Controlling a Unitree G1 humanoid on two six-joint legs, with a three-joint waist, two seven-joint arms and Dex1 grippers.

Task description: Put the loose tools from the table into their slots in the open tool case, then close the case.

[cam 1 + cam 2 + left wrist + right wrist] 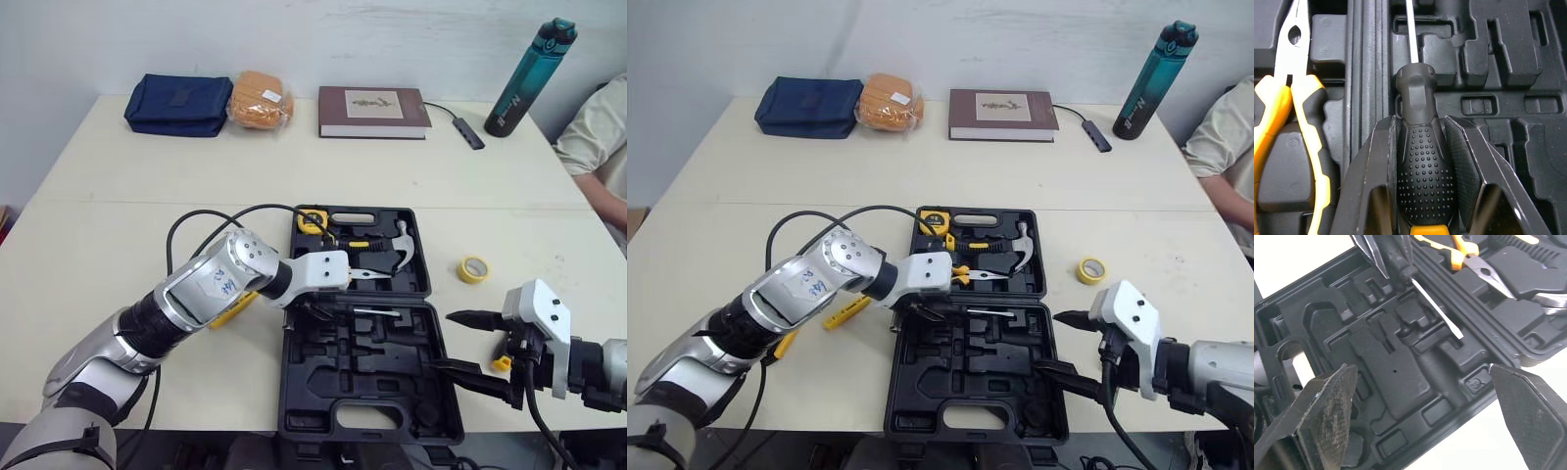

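your head pair looks forward and down over the desk (pixel 118 186); both wrist cameras sit close above the tool case (pixel 294 392), shared by all views.

A yellow tool (pixel 844 313) lies partly hidden under the left arm (pixel 794 289).

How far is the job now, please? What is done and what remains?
Done: hammer, pliers and tape measure lie in the case. In hand: left gripper holds the screwdriver over the slots. Left: a yellow tool and perhaps a tape roll lie on the table, and the case is open. The right gripper is open, empty.
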